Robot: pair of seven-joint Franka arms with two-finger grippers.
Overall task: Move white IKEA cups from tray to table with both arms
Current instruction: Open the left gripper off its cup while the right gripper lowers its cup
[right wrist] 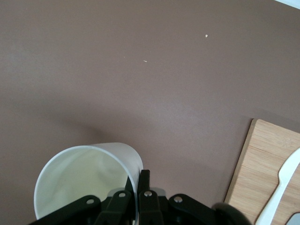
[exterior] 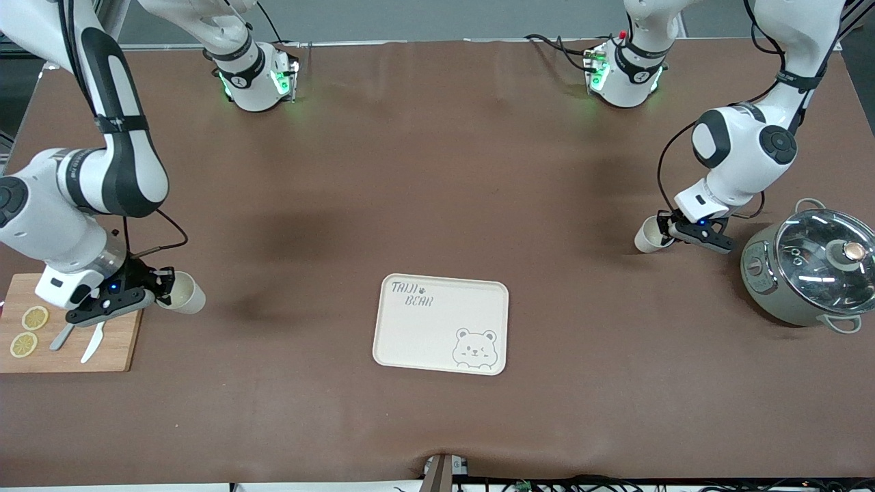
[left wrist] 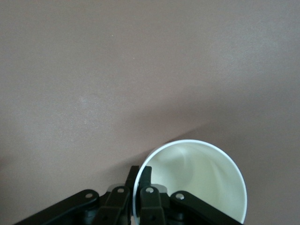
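Note:
Two white IKEA cups are held, one in each gripper. My right gripper (exterior: 164, 287) is shut on the rim wall of one cup (exterior: 183, 293), tilted, over the brown table beside the cutting board. In the right wrist view the fingers (right wrist: 145, 180) pinch that cup's wall (right wrist: 89, 176). My left gripper (exterior: 664, 229) is shut on the rim of the other cup (exterior: 647, 236), tilted, low over the table beside the pot. In the left wrist view the fingers (left wrist: 146, 176) clamp the cup's rim (left wrist: 197, 176). The cream bear-print tray (exterior: 441, 333) lies between them, nearer the front camera.
A grey pot with a glass lid (exterior: 813, 273) stands at the left arm's end. A wooden cutting board (exterior: 102, 345) with lemon slices (exterior: 29, 331) and white plastic cutlery (exterior: 92, 342) lies at the right arm's end; it also shows in the right wrist view (right wrist: 265, 173).

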